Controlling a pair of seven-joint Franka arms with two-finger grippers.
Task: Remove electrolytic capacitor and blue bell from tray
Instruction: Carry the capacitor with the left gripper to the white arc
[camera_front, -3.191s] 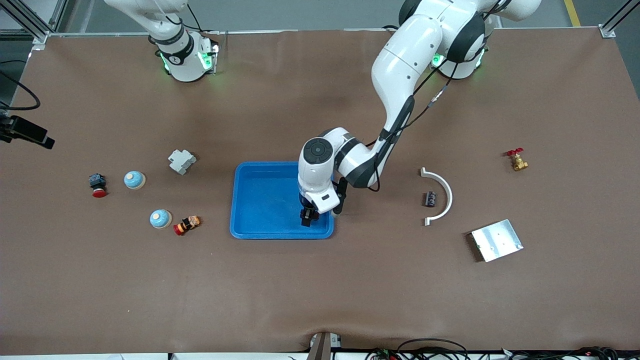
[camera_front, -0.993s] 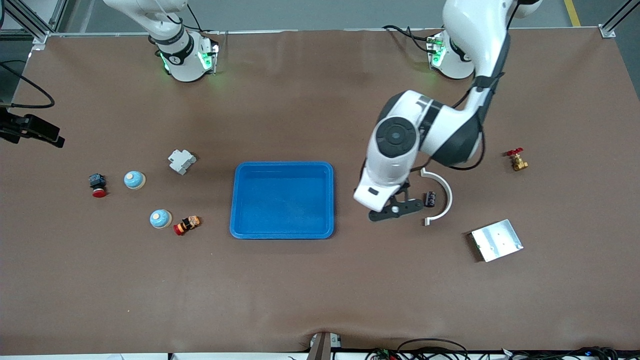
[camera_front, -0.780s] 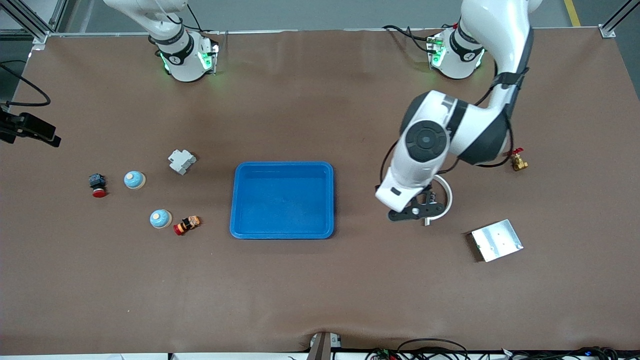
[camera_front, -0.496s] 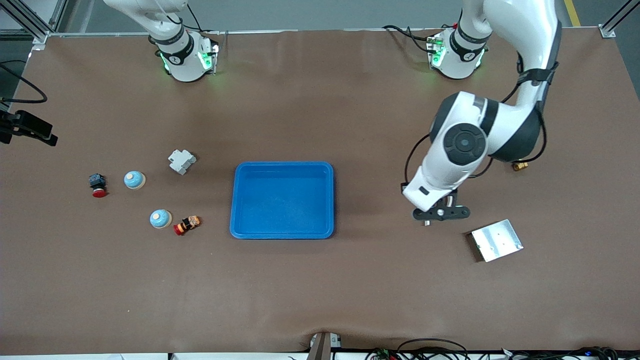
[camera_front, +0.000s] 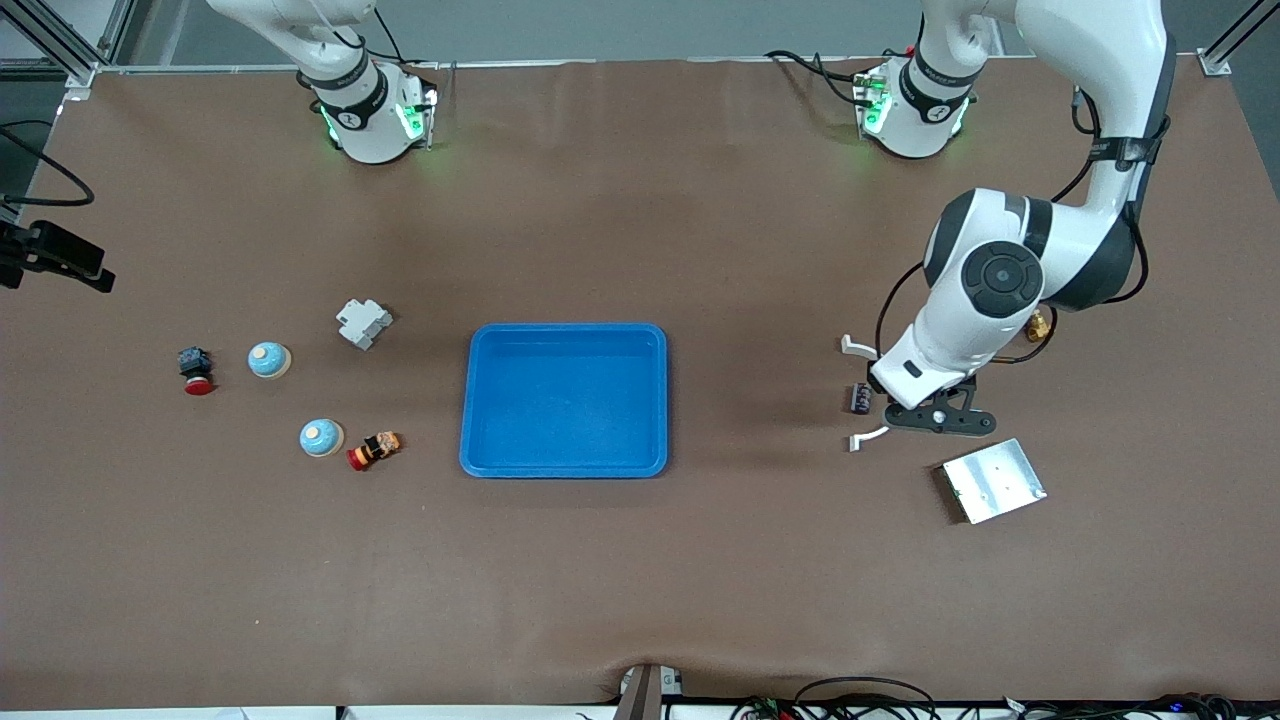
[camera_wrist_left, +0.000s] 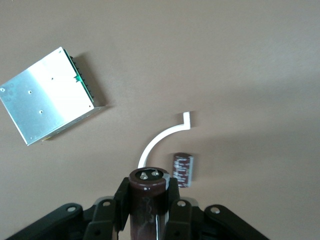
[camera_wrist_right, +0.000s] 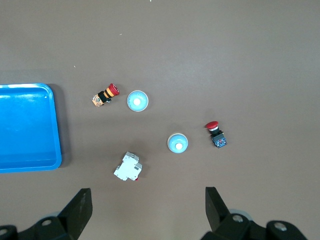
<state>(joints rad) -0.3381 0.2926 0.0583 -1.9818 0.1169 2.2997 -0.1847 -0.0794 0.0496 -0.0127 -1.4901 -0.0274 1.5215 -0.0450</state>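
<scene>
Two claws, one step in hand: setting down the capacitor (camera_wrist_left: 148, 181).

Right claw (camera_wrist_right: 147, 215): waiting high over the table, fingers spread wide, nothing between them. Below it, first bell (camera_front: 269, 359) and second bell (camera_front: 321, 437), both on bare table and outside the tray (camera_front: 470, 400). Tray apparently empty, well apart from the left claw.

Left claw (camera_front: 940, 418): clamped on the capacitor, a dark cylinder with its terminal end toward the wrist camera. Carried in the air, outside the tray, over the table by the white arc (camera_wrist_left: 162, 136). Small capacitor (camera_front: 859, 398) lying flat just beside the arc, close under the claw on its tray side. Silver plate (camera_front: 993, 480) near, on the side away from the tray.

To do it well:
- Pick a bare patch clear of arc, small capacitor and plate.
- Lower straight down, without swinging.
- Release only with the cylinder at or nearly on the table.
- Expect rolling or tipping, being round and tall.
- Open fully, then lift straight up, so as not to drag it along.
</scene>
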